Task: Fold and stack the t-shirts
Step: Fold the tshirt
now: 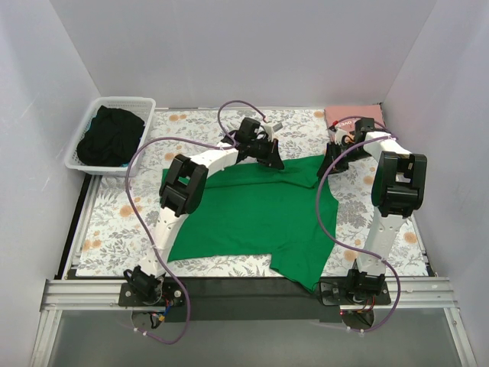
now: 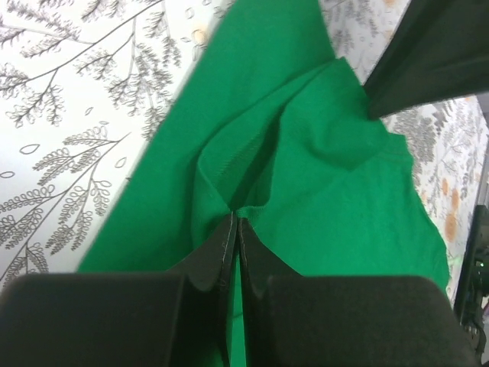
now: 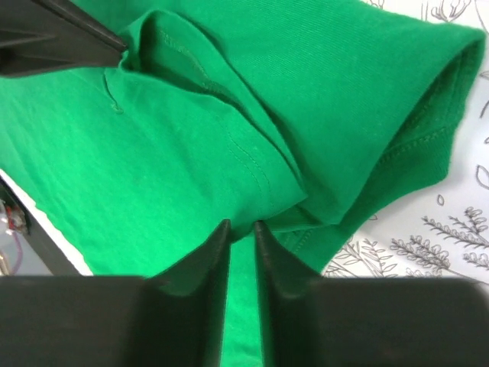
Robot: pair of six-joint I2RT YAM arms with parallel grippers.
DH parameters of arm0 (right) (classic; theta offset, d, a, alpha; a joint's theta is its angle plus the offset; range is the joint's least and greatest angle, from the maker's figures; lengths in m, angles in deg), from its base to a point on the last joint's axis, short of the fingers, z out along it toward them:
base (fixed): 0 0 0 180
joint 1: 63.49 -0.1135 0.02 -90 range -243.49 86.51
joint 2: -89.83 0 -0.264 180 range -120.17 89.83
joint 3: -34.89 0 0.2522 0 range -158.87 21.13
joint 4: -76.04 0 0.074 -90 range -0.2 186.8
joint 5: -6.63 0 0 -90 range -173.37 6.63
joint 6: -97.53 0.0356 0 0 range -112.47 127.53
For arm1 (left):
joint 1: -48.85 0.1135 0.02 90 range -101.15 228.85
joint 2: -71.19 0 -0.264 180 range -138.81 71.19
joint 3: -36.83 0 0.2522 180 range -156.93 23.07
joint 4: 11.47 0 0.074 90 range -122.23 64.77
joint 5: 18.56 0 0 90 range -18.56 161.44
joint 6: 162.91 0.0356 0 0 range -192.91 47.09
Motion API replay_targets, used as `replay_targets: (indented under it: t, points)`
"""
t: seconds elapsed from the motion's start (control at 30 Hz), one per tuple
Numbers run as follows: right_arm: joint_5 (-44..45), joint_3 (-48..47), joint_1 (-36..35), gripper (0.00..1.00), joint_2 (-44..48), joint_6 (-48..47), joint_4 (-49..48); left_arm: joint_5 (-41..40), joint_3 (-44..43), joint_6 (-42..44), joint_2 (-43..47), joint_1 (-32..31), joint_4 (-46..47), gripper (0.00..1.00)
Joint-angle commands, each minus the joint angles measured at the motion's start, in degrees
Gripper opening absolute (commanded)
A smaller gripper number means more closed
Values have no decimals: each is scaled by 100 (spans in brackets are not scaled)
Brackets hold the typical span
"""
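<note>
The bright green t-shirt (image 1: 252,214) lies spread on the floral table cloth, its near right corner hanging over the table's front. My left gripper (image 1: 273,162) is shut on the shirt's far edge near the middle, the cloth bunched at its tips (image 2: 235,212). My right gripper (image 1: 328,170) is shut on the shirt's far right edge beside a sleeve (image 3: 412,99), cloth pinched between its tips (image 3: 241,226). The pale pink t-shirt (image 1: 353,115) lies folded at the far right corner, behind the right arm.
A white slatted basket (image 1: 85,136) at the far left holds a dark garment (image 1: 111,136). The floral table cloth (image 1: 122,222) covers the table. White walls close in the left, back and right sides.
</note>
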Motion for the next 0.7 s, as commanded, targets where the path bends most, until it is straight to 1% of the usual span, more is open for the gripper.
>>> replay_targets:
  t: [0.0, 0.03, 0.07, 0.1, 0.27, 0.3, 0.53, 0.67]
  points:
    - [-246, -161, 15, 14, 26, -1, 89, 373, 284, 204, 778, -25, 279, 0]
    - [-246, -152, 15, 11, 70, -63, 89, 426, 346, 239, 831, -34, 314, 0]
    - [-220, -109, 15, 4, 97, -81, 98, 513, 399, 274, 858, -34, 340, 0]
    - [-211, -100, 15, 1, 123, -107, 107, 601, 495, 301, 927, -34, 349, 0]
    - [-228, -21, 23, 1, 351, -353, 247, 1015, 944, 696, 1218, -34, 340, 0]
    - [-229, 23, 23, 1, 404, -405, 282, 1024, 1153, 775, 1279, -25, 340, 0]
    - [-369, 304, 23, 1, 475, -994, 651, 1086, 1831, 1583, 1736, -43, 69, 0]
    - [-299, 436, 23, 1, 606, -1302, 818, 1340, 2104, 1917, 1886, -78, -116, 0]
